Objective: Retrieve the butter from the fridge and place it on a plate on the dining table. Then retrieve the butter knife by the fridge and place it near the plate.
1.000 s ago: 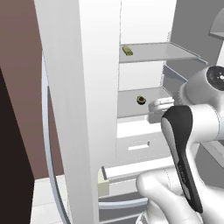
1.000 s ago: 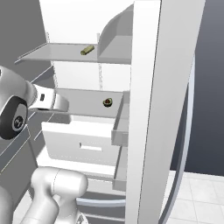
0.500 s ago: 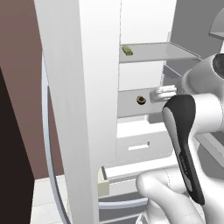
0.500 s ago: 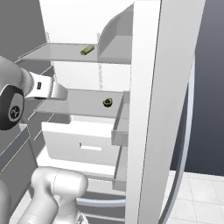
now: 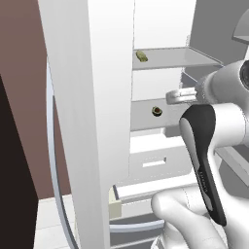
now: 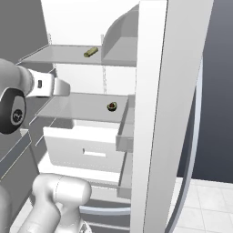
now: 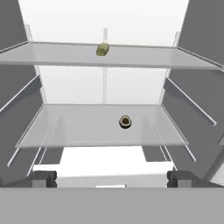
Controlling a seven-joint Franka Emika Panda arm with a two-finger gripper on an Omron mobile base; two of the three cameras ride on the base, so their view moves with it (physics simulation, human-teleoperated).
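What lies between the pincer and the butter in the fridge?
Hand view: between the open pincer and the butter on the upper shelf lies the lower shelf, bearing a small round item.

No readable text, label, brand, number or sign appears anywhere in these views. A few faint pale marks run along the dark cover of the robot arm (image 5: 204,165) in the left base view, too small and blurred to make out as letters. The fridge (image 6: 154,113), its shelves and drawers carry no writing.
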